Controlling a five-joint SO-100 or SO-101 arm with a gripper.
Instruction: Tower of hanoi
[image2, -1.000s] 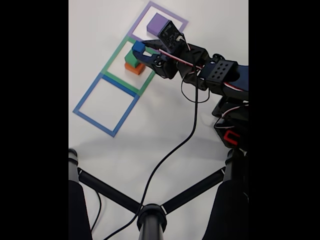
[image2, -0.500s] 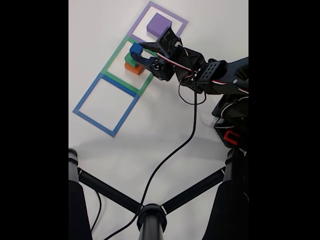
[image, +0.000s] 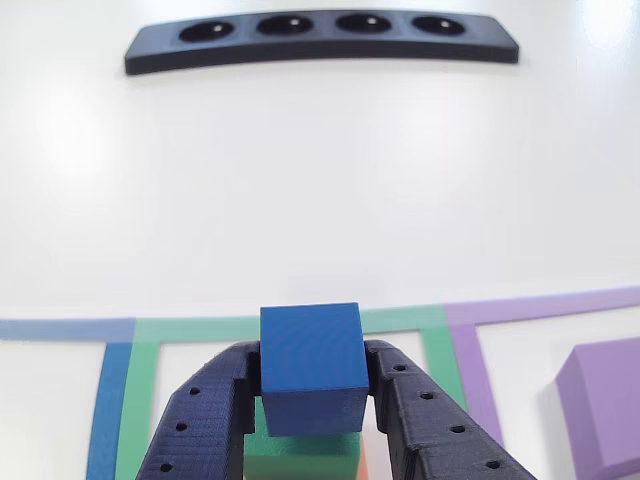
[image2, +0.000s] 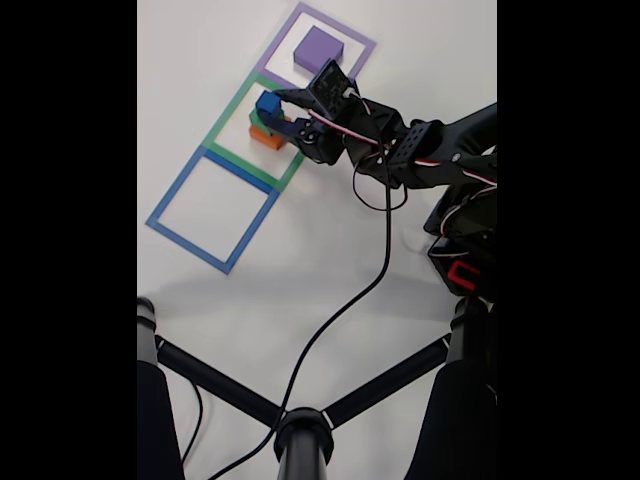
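My gripper (image: 312, 352) is shut on the small dark blue cube (image: 310, 365), one black finger pressed to each side. Right under it sits the green cube (image: 300, 458), with a sliver of the orange cube (image: 362, 466) beneath. Whether blue touches green I cannot tell. In the fixed view the gripper (image2: 270, 108) holds the blue cube (image2: 266, 103) over the green cube (image2: 257, 122) and orange cube (image2: 268, 139), inside the green square outline (image2: 222, 128). The purple cube (image2: 318, 49) stands alone in the purple outline (image2: 362, 45); it also shows in the other view (image: 605, 405).
A black strip with round holes (image: 320, 40) lies across the far side of the white table. The blue square outline (image2: 212, 210) holds nothing. A black cable (image2: 345, 300) trails from the arm toward a black stand (image2: 300, 430) at the bottom.
The arm has stretched out and dipped. The gripper with the blue cube has shifted slightly left and down in the picture, closer over the green and orange stack.
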